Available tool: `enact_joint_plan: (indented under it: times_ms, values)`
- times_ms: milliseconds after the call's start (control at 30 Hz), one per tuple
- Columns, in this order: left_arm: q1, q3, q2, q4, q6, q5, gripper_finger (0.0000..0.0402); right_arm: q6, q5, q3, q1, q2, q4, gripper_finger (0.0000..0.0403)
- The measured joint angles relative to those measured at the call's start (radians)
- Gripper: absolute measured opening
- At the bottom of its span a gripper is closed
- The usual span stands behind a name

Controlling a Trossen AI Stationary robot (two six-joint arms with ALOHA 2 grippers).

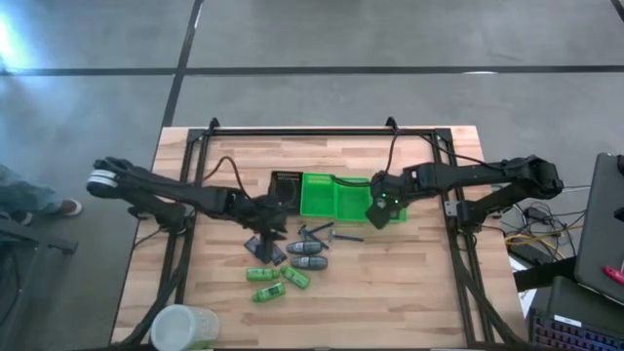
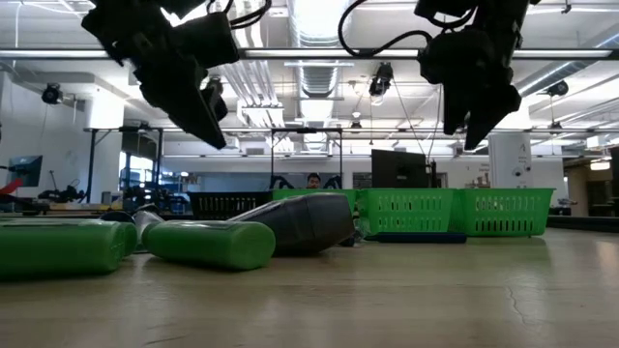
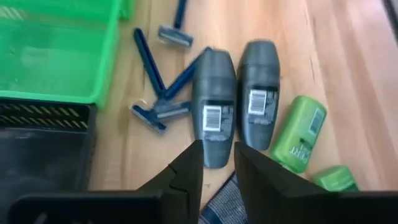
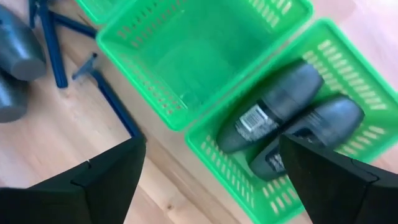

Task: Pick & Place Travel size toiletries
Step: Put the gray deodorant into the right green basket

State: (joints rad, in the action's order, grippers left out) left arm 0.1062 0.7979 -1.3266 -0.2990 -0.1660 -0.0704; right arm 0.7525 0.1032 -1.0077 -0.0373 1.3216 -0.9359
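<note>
Just ahead of left claw (image 3: 217,171), jaws nearly together: grey bottle (image 3: 213,115), long axis pointing away; right claw (image 4: 211,180) spread wide over green tray (image 4: 348,62).

Bare table (image 1: 409,292) beside clustered toiletries (image 1: 292,258)

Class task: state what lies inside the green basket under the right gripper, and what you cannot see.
Two grey bottles lie side by side in the green basket. The open right gripper hides one bottle's end.
</note>
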Motion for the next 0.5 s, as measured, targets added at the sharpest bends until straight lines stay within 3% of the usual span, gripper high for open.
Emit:
enact_joint_plan:
  times_ms: [300, 500]
  values:
    - [0.050, 0.014, -0.091, 0.013, -0.013, 0.084, 0.0218, 0.006, 0.004, 0.000, 0.040, -0.028, -0.078, 0.0370]
    - [0.093, 0.050, -0.172, 0.091, -0.009, 0.124, 0.0264, -0.103, 0.009, 0.000, 0.047, -0.037, -0.095, 0.0370]
